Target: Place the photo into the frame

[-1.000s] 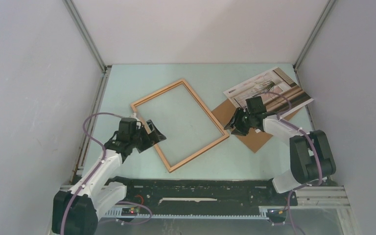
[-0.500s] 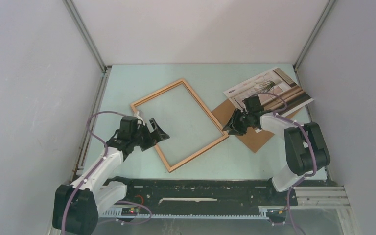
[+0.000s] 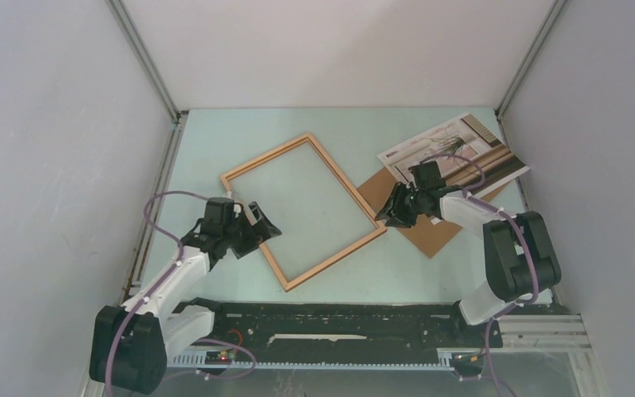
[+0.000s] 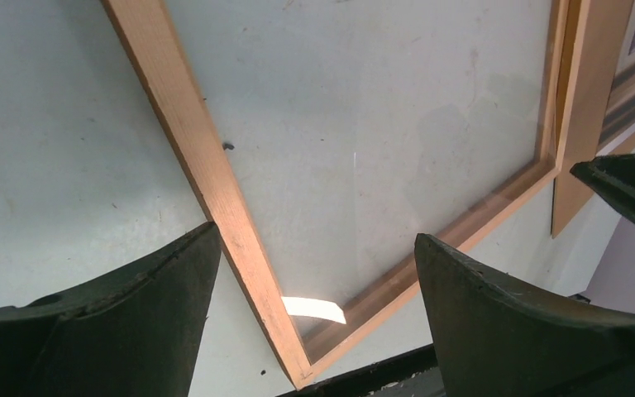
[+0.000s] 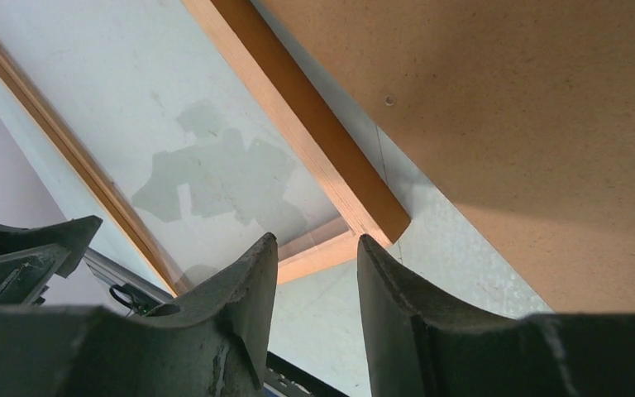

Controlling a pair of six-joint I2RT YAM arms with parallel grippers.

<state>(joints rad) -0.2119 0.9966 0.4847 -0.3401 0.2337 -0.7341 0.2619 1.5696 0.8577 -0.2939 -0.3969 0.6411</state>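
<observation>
Toward the middle of the table (image 3: 207, 136) lies the frame (image 3: 266, 157), flat and turned askew, one corner pointing at the right edge. It lies opening upward, probably so the print can be laid into it from above. The left gripper (image 3: 266, 222) stands wide, its jaws astride the frame's left rail near the near corner and closed on nothing. I judge it is there to steady the frame.

The right gripper (image 3: 387, 213) sits low at the frame's right corner. Its jaws are narrow with an empty gap, perhaps to brace or nudge that corner.

The photo (image 3: 463, 149) rests near the far right corner of the table, partly over a brown board (image 3: 430, 236). It lies just beyond the right gripper, untouched, and well apart from the left one.
</observation>
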